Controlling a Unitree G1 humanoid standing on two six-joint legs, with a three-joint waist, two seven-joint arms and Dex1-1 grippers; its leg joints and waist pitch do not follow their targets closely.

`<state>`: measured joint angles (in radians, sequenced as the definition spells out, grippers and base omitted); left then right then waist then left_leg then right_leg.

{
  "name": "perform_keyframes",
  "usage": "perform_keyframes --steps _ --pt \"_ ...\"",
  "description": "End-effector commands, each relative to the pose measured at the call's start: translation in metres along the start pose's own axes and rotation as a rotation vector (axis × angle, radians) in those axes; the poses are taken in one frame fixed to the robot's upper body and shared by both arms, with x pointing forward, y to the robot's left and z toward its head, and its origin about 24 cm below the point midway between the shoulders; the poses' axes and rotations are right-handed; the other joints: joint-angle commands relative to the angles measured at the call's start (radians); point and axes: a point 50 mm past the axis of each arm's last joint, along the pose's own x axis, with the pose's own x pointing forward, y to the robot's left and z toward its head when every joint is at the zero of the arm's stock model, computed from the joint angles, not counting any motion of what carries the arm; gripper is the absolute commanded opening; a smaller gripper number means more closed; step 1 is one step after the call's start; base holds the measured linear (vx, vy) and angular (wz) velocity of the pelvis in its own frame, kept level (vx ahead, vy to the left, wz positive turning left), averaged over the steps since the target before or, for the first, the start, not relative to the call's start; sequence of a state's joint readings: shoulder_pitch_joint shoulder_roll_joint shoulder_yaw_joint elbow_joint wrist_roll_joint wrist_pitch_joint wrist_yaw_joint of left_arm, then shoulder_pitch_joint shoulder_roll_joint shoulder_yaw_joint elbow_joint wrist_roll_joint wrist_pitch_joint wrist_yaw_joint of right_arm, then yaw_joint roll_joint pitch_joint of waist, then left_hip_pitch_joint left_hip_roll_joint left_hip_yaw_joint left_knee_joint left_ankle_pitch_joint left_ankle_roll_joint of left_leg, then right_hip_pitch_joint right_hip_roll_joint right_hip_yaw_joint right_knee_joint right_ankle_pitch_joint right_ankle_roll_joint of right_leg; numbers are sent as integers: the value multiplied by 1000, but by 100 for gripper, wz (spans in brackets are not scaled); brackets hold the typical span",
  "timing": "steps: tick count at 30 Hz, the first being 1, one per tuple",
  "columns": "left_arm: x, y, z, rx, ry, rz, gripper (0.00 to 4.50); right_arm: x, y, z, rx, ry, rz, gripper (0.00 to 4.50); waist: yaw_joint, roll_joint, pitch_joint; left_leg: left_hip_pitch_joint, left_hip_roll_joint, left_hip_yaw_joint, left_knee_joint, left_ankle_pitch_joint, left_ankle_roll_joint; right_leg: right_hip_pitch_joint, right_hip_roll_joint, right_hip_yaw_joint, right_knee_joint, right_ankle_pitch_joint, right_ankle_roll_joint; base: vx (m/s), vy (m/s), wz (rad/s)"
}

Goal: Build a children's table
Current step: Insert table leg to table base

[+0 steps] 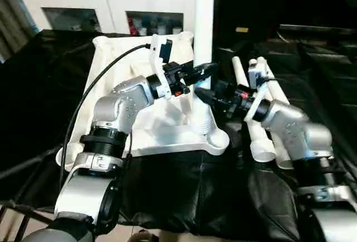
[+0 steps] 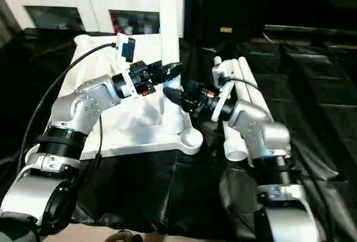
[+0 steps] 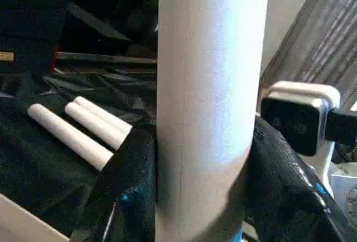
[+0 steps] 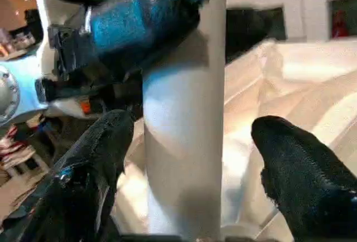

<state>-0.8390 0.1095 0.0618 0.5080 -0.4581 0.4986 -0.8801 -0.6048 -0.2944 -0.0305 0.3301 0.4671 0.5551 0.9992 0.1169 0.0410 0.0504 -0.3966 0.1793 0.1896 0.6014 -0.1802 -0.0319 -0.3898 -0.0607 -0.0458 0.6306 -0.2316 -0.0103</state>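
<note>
Black cloth [image 1: 184, 192] bears one tabletop [image 1: 167, 136], four legs [image 1: 204, 41].

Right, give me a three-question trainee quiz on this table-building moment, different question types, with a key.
1. True or false: the upright leg stands at a corner socket of the tabletop.
2. Which gripper is clamped around the upright leg?
A. left gripper
B. right gripper
C. both
3. Fill in: the spare legs lie on the black cloth on the robot's ____ side of the tabletop.

Key:
1. True.
2. A. In the left wrist view its fingers press both sides of the leg; in the right wrist view that gripper's fingers stand apart, one clear of the leg.
3. right.
</note>
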Motion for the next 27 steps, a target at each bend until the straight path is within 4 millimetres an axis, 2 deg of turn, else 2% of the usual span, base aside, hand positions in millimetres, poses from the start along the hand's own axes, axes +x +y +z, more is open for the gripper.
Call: perform_keyframes --steps 1,5,10,11,13,15,16,22,27 --pt "4 -4 8 16 -13 -25 187 2 8 -3 -52 92 59 386 5 -14 -77 22 53 -23 -47 -6 113 54 -84 38 -51 149 -272 0 0 0" --pt "5 -7 8 24 -5 -43 187 5 11 -8 -49 128 57 386 5 -17 -82 18 51 -24 -43 19 119 53 -85 38 -45 194 -275 0 0 0" --pt "5 -12 7 37 16 -89 187 9 13 -9 -34 141 57 386 6 -16 -80 16 51 -24 -42 15 121 52 -84 38 -43 188 -280 0 0 0" --pt "5 -14 7 37 21 -105 187 10 13 -9 -33 148 58 369 6 -17 -80 17 51 -23 -41 15 122 51 -84 38 -44 186 -280 0 0 0" --pt "5 -18 7 37 32 -146 187 11 12 -10 -31 168 57 369 6 -15 -80 17 52 -23 -41 13 120 50 -85 38 -44 180 -282 0 0 0" --pt "5 -20 7 32 36 -165 187 11 11 -11 -31 179 54 341 6 -15 -79 18 52 -23 -41 2 112 48 -83 38 -45 166 -284 0 0 0" --pt "5 -21 7 33 41 -176 187 11 11 -11 -28 185 59 341 5 -15 -78 17 52 -23 -42 -2 110 49 -83 39 -45 162 -284 0 0 0" --pt "4 -24 5 35 71 -212 187 10 11 -11 -18 199 64 299 3 -15 -74 18 51 -23 -45 -45 82 49 -84 41 -53 84 -269 0 0 0" --pt "3 -25 5 36 83 -224 187 9 11 -13 -16 215 71 255 2 -13 -74 19 50 -24 -46 -59 71 48 -83 41 -54 67 -263 0 0 0"
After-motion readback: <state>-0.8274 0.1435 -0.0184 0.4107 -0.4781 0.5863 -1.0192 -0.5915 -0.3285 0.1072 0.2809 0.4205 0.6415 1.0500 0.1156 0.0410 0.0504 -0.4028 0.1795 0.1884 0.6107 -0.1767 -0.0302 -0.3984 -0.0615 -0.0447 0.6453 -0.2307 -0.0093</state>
